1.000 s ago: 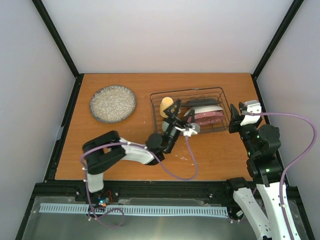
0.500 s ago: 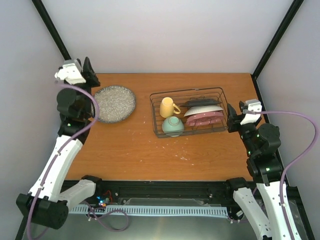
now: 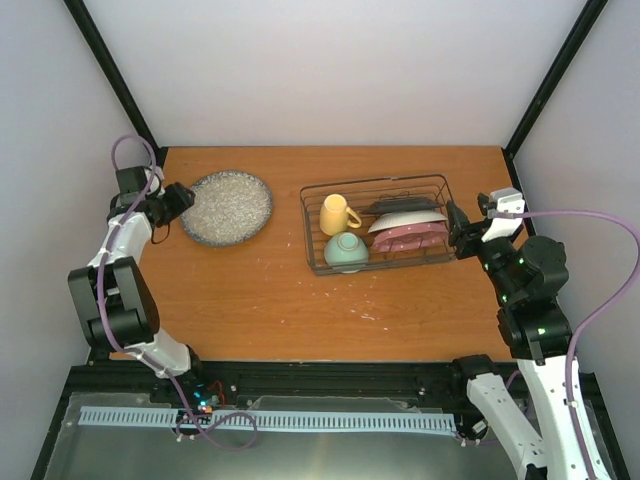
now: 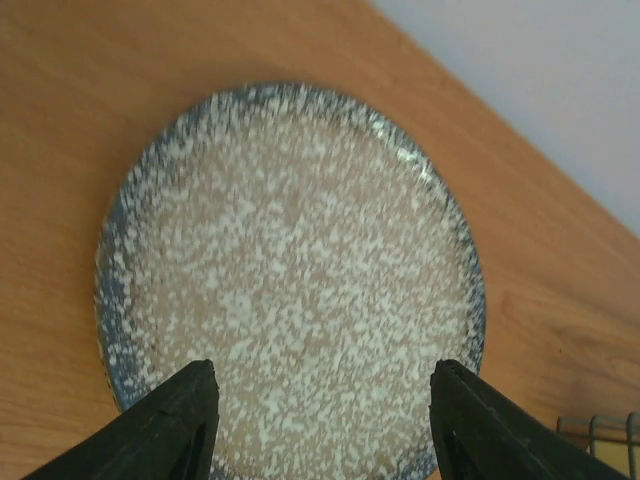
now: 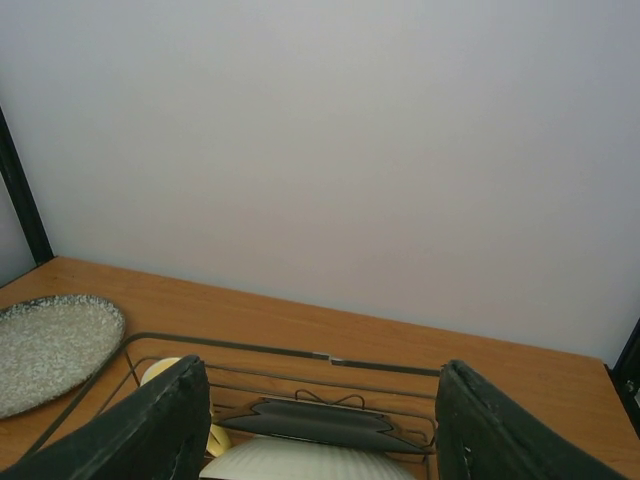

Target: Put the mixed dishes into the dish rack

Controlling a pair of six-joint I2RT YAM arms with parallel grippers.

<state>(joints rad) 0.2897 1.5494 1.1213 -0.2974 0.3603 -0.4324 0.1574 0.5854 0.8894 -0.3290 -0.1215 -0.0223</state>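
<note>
You have: left arm [image 3: 120, 235], white links, black joint housings | right arm [image 3: 530, 290], black joints with small green lights, white wrist block | lilac cable [image 3: 128, 150] looping at upper left | second lilac cable [image 3: 612, 235] arcing at right edge | left gripper [image 4: 322, 368], matte black wedge fingers [image 4: 170, 425]

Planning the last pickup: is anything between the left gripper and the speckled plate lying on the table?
Nothing visible. The left gripper is open and faces the speckled plate directly at its edge, and only bare table surrounds the plate.
</note>
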